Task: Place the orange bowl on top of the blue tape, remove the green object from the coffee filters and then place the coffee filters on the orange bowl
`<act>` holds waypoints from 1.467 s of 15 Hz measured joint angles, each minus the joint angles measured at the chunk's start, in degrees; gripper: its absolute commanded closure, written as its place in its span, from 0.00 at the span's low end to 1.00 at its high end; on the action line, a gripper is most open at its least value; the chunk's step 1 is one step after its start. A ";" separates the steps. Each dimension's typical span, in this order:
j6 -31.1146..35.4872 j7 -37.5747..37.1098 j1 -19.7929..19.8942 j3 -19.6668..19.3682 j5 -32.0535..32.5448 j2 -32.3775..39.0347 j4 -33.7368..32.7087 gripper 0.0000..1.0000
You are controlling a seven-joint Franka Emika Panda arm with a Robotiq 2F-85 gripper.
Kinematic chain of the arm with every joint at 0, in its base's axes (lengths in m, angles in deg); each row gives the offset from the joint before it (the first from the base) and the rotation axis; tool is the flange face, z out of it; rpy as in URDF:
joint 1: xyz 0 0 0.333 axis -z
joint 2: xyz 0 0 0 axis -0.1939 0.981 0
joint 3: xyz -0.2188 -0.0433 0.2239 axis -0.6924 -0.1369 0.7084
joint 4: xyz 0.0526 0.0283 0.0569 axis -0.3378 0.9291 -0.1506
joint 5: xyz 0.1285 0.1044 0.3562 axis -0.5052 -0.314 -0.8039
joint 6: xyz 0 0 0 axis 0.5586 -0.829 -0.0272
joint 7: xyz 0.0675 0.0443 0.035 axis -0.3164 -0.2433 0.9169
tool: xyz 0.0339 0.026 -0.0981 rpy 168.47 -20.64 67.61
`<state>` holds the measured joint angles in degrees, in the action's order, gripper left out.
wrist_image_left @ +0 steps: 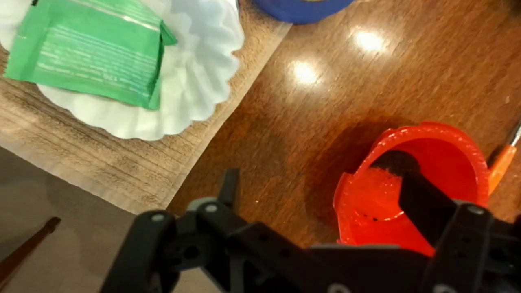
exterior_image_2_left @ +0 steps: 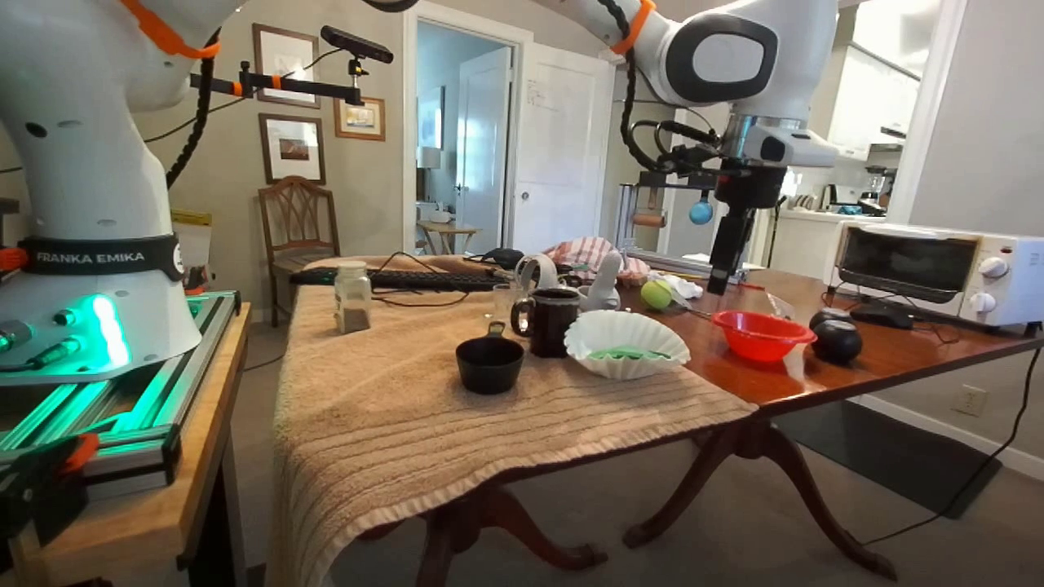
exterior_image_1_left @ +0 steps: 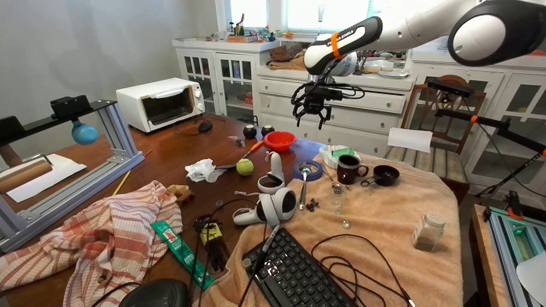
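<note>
The red-orange bowl [exterior_image_1_left: 279,141] stands on the wooden table, upright; it also shows in an exterior view [exterior_image_2_left: 760,336] and in the wrist view [wrist_image_left: 378,195]. My gripper [exterior_image_1_left: 309,123] is open and empty in the air above the table near the bowl. In the wrist view the gripper [wrist_image_left: 321,181] has one finger overlapping the bowl and the other over bare wood. The blue tape [exterior_image_1_left: 318,170] lies flat with a spoon's head over it; its edge shows in the wrist view [wrist_image_left: 303,12]. The white coffee filters [exterior_image_2_left: 599,326] hold the green packet [wrist_image_left: 97,57].
A dark mug [exterior_image_1_left: 347,171] and a black measuring cup [exterior_image_1_left: 387,175] stand beside the filters on the towel. Two dark round objects [exterior_image_1_left: 250,131] and an orange-handled tool [exterior_image_1_left: 256,146] lie by the bowl. A tennis ball [exterior_image_1_left: 245,167] and white controllers [exterior_image_1_left: 273,181] are nearby.
</note>
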<state>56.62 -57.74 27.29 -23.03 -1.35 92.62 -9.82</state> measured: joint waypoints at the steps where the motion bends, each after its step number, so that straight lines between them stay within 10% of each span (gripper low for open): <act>1: -1.22 -0.49 0.11 0.03 0.10 2.06 -2.61 0.00; 11: -2.55 -2.79 0.54 0.36 -0.29 7.92 -8.60 0.00; 20: 11.64 -9.07 -0.05 1.62 -1.13 14.22 -10.64 0.00; 22: 13.39 -9.67 -0.33 1.67 -1.13 14.38 -10.64 0.25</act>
<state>70.01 -67.41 26.95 -21.36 -2.48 107.00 -20.46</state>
